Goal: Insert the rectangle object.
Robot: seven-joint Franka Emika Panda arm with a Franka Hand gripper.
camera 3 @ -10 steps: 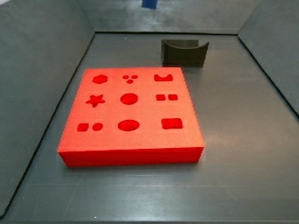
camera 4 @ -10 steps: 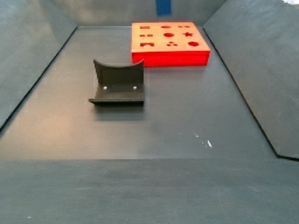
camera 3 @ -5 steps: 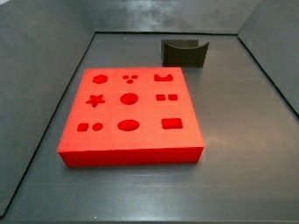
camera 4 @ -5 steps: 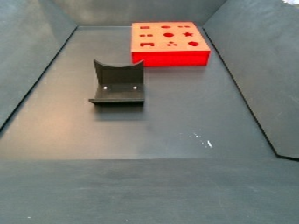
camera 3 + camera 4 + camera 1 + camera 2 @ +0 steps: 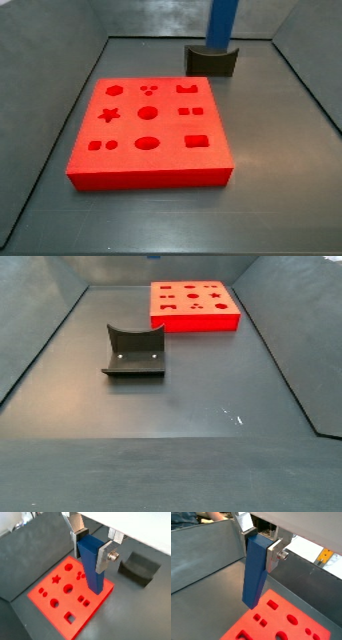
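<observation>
**Operator:** State the gripper condition and the location of the rectangle object.

**Technician:** The gripper has its jaws clamped on the upper end of the rectangle object. In both wrist views the silver finger plates press flat against opposite faces of the blue bar. The bar hangs upright, well above the red block, with its free lower end pointing down toward the block's far edge. In a side view the bar appears above the dark grey holder, beyond the red block; the gripper itself is out of that frame.

**Operator:** How will the part handle?

**Technician:** Judged from its look, the bar is rigid and probably light. Its faces are plain and smooth, so slippage between the pads is the main risk. A long bar held at one end can also swing or tilt if the tip catches a hole edge.

**Operator:** Is the grasp point suitable?

**Technician:** Yes. Holding the top end on the broad flat faces leaves the lower length free for entry. Keep the bar vertical over the rectangular hole in the red block.
</observation>
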